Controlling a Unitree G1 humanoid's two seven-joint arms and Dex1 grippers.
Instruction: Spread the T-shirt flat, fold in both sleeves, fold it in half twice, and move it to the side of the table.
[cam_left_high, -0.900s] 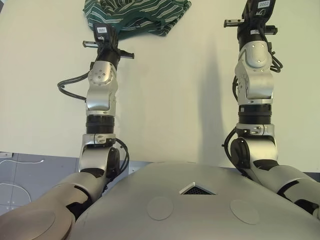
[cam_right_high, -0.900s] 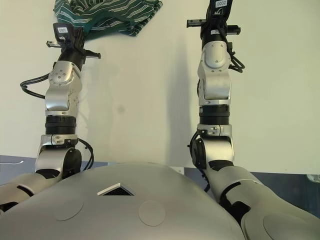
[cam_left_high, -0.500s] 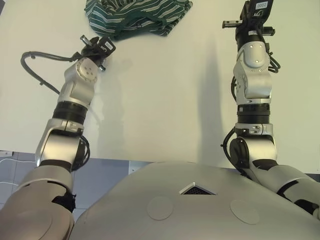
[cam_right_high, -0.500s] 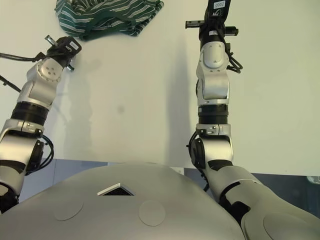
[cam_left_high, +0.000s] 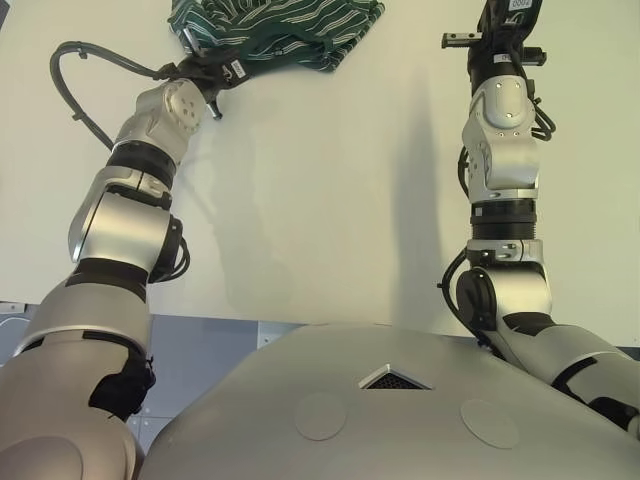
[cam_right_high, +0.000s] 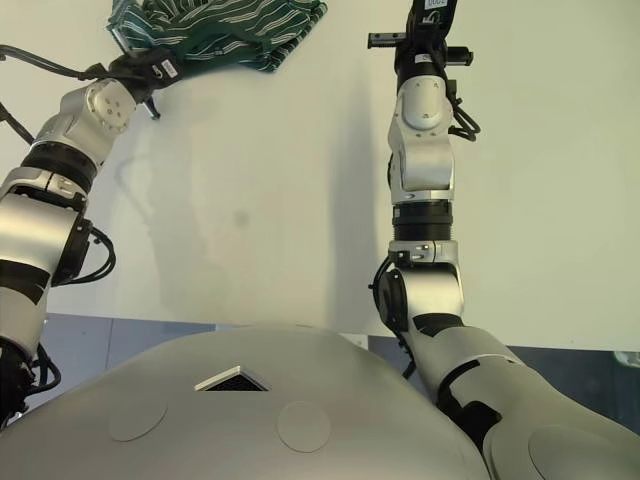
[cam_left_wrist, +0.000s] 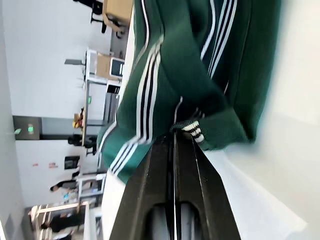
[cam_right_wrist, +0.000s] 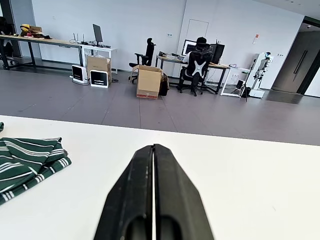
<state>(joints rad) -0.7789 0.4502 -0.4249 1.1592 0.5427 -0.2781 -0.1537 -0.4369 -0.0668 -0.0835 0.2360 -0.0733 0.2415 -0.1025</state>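
Garment location: the dark green fabric T-shirt with thin white stripes (cam_left_high: 275, 30) lies crumpled in a loose heap at the far left of the flat white tabletop (cam_left_high: 330, 180), bunched in overlapping layers and not spread flat. The left arm extends from the near left toward the far left, and the left hand (cam_left_wrist: 175, 136) sits at the near left edge of the heap. In the left wrist view its two black fingers are pressed together with only a hairline seam between them. Their tips meet the white-striped ribbed cuff (cam_left_wrist: 196, 131) of the T-shirt; whether any fabric is pinched between the tips cannot be determined. The right arm extends straight toward the far edge on the right side of the tabletop, well apart from the T-shirt. The right hand (cam_right_wrist: 153, 148) is held above the tabletop with its two black fingers closed flat against each other and nothing gripped. The T-shirt lies to the left of this hand in the scene, with open tabletop surface between the two.
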